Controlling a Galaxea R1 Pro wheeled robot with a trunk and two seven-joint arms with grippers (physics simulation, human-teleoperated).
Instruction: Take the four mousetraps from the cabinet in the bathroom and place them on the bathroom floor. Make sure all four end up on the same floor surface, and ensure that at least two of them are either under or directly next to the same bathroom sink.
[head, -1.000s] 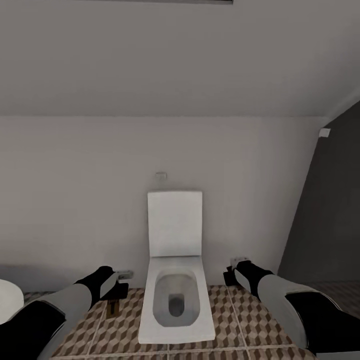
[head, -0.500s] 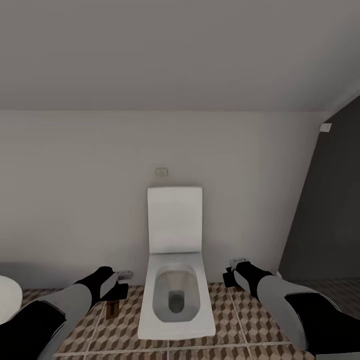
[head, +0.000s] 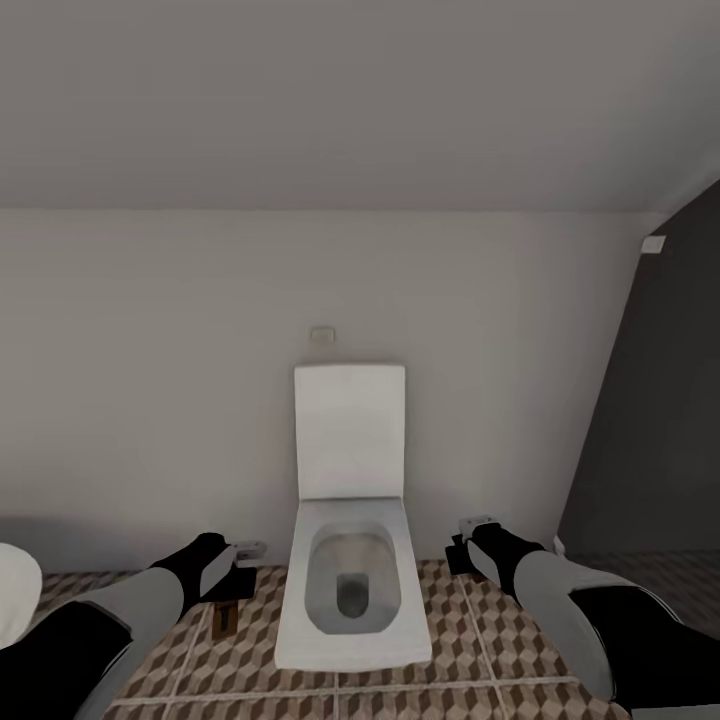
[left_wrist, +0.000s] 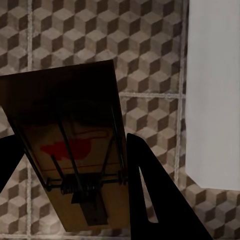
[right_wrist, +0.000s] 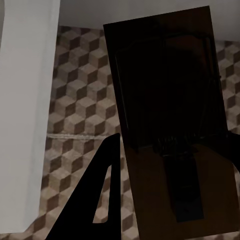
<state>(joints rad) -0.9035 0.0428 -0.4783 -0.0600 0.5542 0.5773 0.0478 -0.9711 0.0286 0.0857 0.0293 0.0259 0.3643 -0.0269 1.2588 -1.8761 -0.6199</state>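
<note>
My left gripper (head: 232, 580) is shut on a mousetrap (left_wrist: 70, 150), a tan board with black wire and a red mark, which hangs over the cube-patterned bathroom floor (left_wrist: 145, 55). The same mousetrap (head: 226, 618) peeks out below that gripper, left of the toilet. My right gripper (head: 466, 545) is shut on a second mousetrap (right_wrist: 170, 120), shadowed and dark, held above the floor (right_wrist: 80, 105) on the toilet's right side. The black fingers (left_wrist: 150, 195) (right_wrist: 102, 200) flank each board. The cabinet and most of the sink are out of view.
A white toilet (head: 350, 590) with its lid up stands straight ahead against the pale wall, between my two arms. Its white side (left_wrist: 215, 90) (right_wrist: 25, 100) lies close to each gripper. A white rounded fixture edge (head: 15, 590) is at far left. A dark wall (head: 650, 420) stands at right.
The whole picture has shifted slightly, the wall's top line rising in the frame, so the camera has moved. Both arms keep their places and their mousetraps.
</note>
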